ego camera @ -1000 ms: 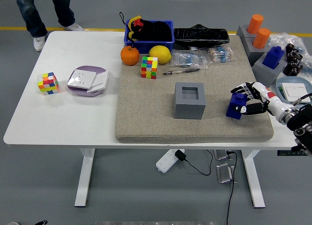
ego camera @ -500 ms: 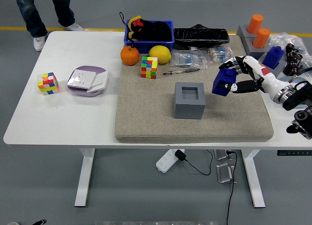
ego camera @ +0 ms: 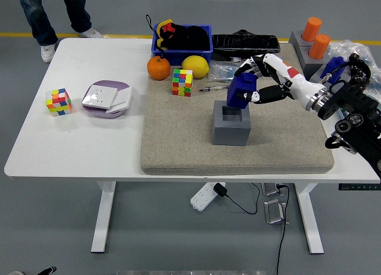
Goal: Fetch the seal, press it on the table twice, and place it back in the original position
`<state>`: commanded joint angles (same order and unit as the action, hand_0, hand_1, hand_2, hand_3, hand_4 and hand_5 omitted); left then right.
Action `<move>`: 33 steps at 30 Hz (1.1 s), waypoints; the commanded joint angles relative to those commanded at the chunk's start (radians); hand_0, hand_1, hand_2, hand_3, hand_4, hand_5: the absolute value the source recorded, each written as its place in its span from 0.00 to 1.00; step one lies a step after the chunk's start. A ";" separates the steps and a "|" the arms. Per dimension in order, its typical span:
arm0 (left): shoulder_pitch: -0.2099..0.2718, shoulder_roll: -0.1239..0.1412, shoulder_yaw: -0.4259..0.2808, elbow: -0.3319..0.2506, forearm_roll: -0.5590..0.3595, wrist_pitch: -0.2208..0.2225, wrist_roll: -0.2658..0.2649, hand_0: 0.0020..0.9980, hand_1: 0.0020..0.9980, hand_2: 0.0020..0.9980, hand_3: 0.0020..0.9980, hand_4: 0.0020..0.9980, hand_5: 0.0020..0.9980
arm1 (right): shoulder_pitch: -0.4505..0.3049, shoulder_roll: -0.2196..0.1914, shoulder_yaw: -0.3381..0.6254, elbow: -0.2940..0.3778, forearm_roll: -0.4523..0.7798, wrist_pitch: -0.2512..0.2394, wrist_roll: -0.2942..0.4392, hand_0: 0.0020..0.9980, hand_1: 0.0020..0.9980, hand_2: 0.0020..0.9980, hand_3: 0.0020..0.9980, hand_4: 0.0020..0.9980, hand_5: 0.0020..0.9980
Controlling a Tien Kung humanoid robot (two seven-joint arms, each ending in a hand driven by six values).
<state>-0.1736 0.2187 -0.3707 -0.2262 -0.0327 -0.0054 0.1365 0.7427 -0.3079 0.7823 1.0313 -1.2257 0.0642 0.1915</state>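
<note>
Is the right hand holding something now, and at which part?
Yes: the right hand grips the blue seal by its upper part, above the grey holder.

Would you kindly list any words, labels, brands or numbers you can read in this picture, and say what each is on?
No text here is legible.
White sheet in the tray at the right edge: print too blurred to read.
Packets behind the pen: markings too small.
Purple-and-white box: no readable label.

Blue seal point(ego camera: 240, 90), grey holder point(ego camera: 231, 125), beige mat point(ego camera: 178, 138).
</note>
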 joint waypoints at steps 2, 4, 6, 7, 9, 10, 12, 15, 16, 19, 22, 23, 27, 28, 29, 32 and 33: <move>-0.001 -0.001 0.002 0.000 -0.001 0.000 0.000 0.81 0.81 0.78 0.82 0.71 0.43 | 0.012 0.004 -0.021 -0.015 0.006 0.003 0.002 0.42 0.33 0.34 0.34 0.60 0.00; -0.001 -0.001 0.003 0.000 -0.001 0.000 0.000 0.81 0.81 0.78 0.82 0.71 0.43 | 0.019 0.008 -0.036 -0.027 0.010 0.004 0.003 0.42 0.33 0.34 0.34 0.60 0.00; -0.002 -0.002 0.003 -0.001 -0.001 -0.001 0.000 0.81 0.81 0.78 0.82 0.71 0.43 | 0.028 0.013 -0.054 -0.040 0.014 0.007 0.004 0.42 0.33 0.34 0.34 0.60 0.00; -0.002 -0.002 0.003 -0.001 -0.001 -0.001 -0.001 0.81 0.81 0.78 0.82 0.71 0.43 | 0.031 0.014 -0.061 -0.045 0.016 0.008 0.005 0.41 0.33 0.34 0.34 0.60 0.00; -0.004 -0.002 0.004 -0.001 -0.001 0.000 -0.001 0.81 0.81 0.78 0.82 0.71 0.43 | 0.037 0.016 -0.076 -0.053 0.019 0.010 0.006 0.41 0.33 0.34 0.34 0.60 0.00; -0.005 -0.002 0.006 -0.001 -0.003 0.000 -0.001 0.81 0.81 0.78 0.82 0.71 0.43 | 0.039 0.018 -0.082 -0.057 0.021 0.011 0.006 0.41 0.33 0.34 0.34 0.60 0.00; -0.006 -0.002 0.007 -0.001 -0.003 0.000 -0.001 0.81 0.81 0.78 0.82 0.71 0.43 | 0.043 0.021 -0.092 -0.064 0.023 0.012 0.007 0.41 0.33 0.34 0.34 0.60 0.00; -0.006 -0.003 0.006 -0.002 -0.001 0.000 -0.002 0.82 0.81 0.78 0.82 0.71 0.43 | 0.047 0.024 -0.103 -0.074 0.025 0.012 0.008 0.41 0.33 0.34 0.33 0.60 0.00; -0.006 -0.003 0.007 -0.002 -0.001 0.000 -0.002 0.82 0.81 0.78 0.82 0.71 0.43 | 0.050 0.026 -0.108 -0.079 0.026 0.012 0.009 0.41 0.33 0.34 0.33 0.60 0.00; -0.007 -0.004 0.010 -0.001 -0.004 0.000 -0.001 0.82 0.81 0.78 0.82 0.71 0.43 | 0.056 0.031 -0.117 -0.093 0.026 0.011 0.011 0.41 0.33 0.34 0.33 0.60 0.00; -0.008 -0.003 0.011 -0.001 -0.004 0.000 -0.001 0.82 0.81 0.78 0.82 0.71 0.43 | 0.060 0.036 -0.121 -0.106 0.026 0.010 0.013 0.41 0.33 0.34 0.33 0.60 0.00; -0.008 -0.003 0.012 -0.001 -0.005 0.000 -0.001 0.82 0.81 0.78 0.82 0.71 0.43 | 0.063 0.037 -0.124 -0.111 0.026 0.009 0.013 0.41 0.33 0.34 0.33 0.60 0.00; -0.009 -0.003 0.013 -0.001 -0.005 0.000 -0.001 0.82 0.81 0.78 0.82 0.71 0.43 | 0.070 0.039 -0.135 -0.121 0.025 0.009 0.016 0.41 0.33 0.34 0.33 0.60 0.00; -0.009 -0.003 0.014 -0.001 -0.005 0.000 -0.001 0.82 0.81 0.78 0.82 0.71 0.43 | 0.072 0.040 -0.139 -0.123 0.024 0.008 0.016 0.41 0.33 0.34 0.33 0.60 0.00; -0.009 -0.003 0.014 -0.001 -0.005 0.000 -0.001 0.82 0.81 0.78 0.82 0.71 0.43 | 0.074 0.041 -0.141 -0.125 0.024 0.008 0.017 0.41 0.33 0.34 0.33 0.60 0.00; -0.009 -0.004 0.014 -0.001 -0.005 -0.001 -0.001 0.82 0.81 0.78 0.82 0.71 0.43 | 0.080 0.042 -0.152 -0.130 0.023 0.009 0.017 0.41 0.32 0.34 0.33 0.60 0.00; -0.009 -0.003 0.013 -0.001 -0.005 0.000 -0.001 0.82 0.81 0.78 0.82 0.71 0.43 | 0.081 0.042 -0.155 -0.131 0.023 0.009 0.018 0.41 0.32 0.34 0.33 0.60 0.00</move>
<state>-0.1826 0.2153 -0.3572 -0.2276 -0.0372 -0.0059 0.1352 0.8233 -0.2660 0.6273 0.9005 -1.2032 0.0729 0.2092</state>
